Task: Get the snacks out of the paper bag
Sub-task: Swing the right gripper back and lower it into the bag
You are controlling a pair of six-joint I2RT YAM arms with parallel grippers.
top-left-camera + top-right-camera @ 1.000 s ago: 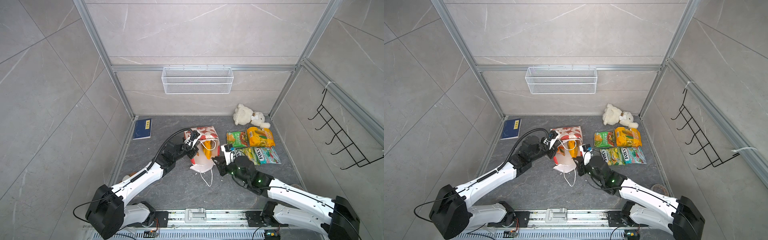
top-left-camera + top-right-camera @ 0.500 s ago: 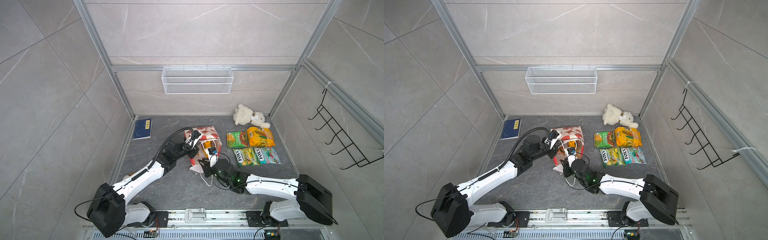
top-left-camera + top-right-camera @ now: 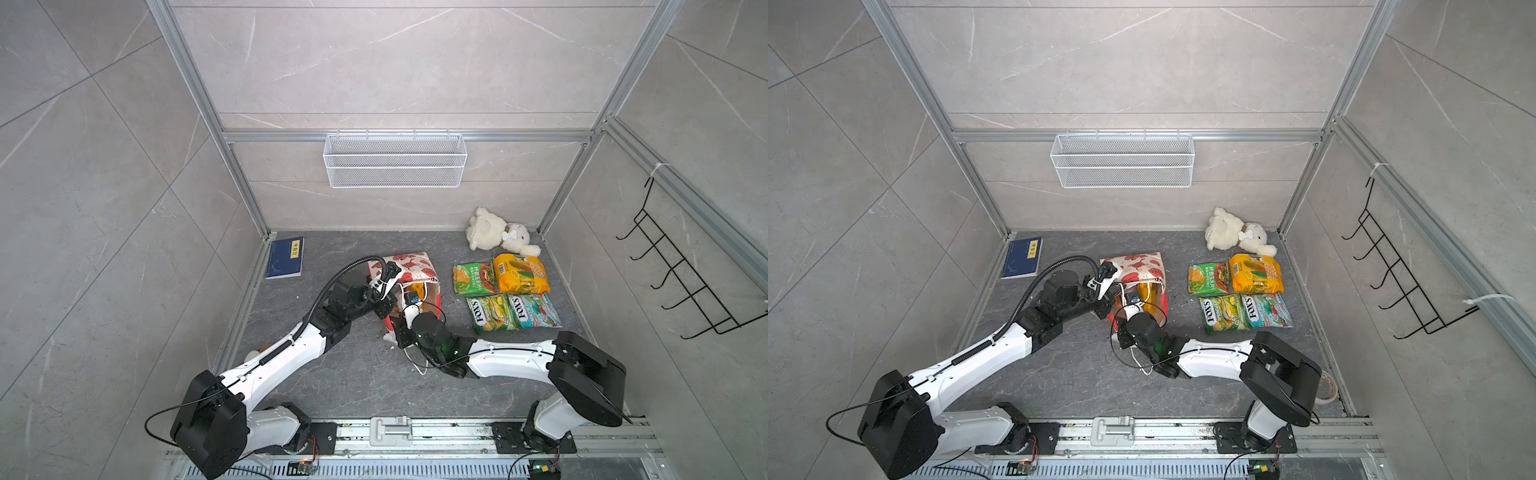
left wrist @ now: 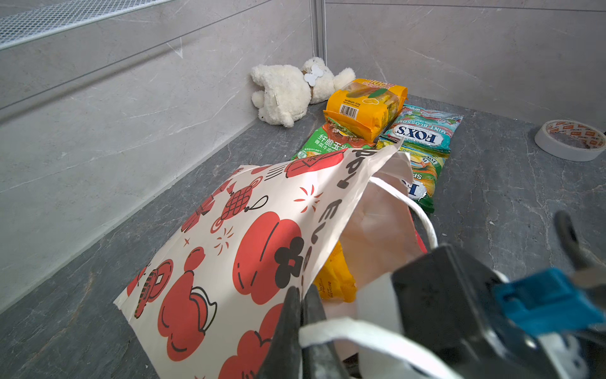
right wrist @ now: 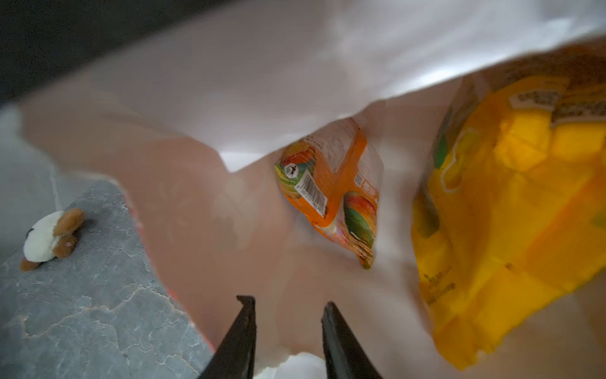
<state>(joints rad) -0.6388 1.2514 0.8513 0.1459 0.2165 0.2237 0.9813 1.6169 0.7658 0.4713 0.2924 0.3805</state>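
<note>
Progress: four snacks are out, laid flat in a block on the floor to the right of the paper bag [image 3: 409, 268]. The green packet [image 3: 473, 279] and the yellow corn packet [image 3: 520, 274] make the far row, with the two FOX'S packets [image 3: 492, 312] in the near row. All four are clear of the bag, and the white plush toy [image 3: 496, 232] sits just beyond them in the far right corner.

Left to do: two packets are visible inside the bag – an orange packet [image 5: 331, 187] deep in, and a larger yellow packet [image 5: 508, 223] closer to the mouth. By my count the job is about two-thirds done.

The bag sits mid-floor, tipped, with its mouth towards the near side.

Left gripper [image 4: 300, 295]: jaws closed tight on the rim of the printed panel, holding the mouth up and open. The white cord handle [image 4: 347, 331] runs out from beside them – I cannot tell whether it is pinched too.

Right gripper [image 5: 288, 300]: reaching into the mouth with jaws partly open. Nothing is between them, and they touch neither packet.
</note>
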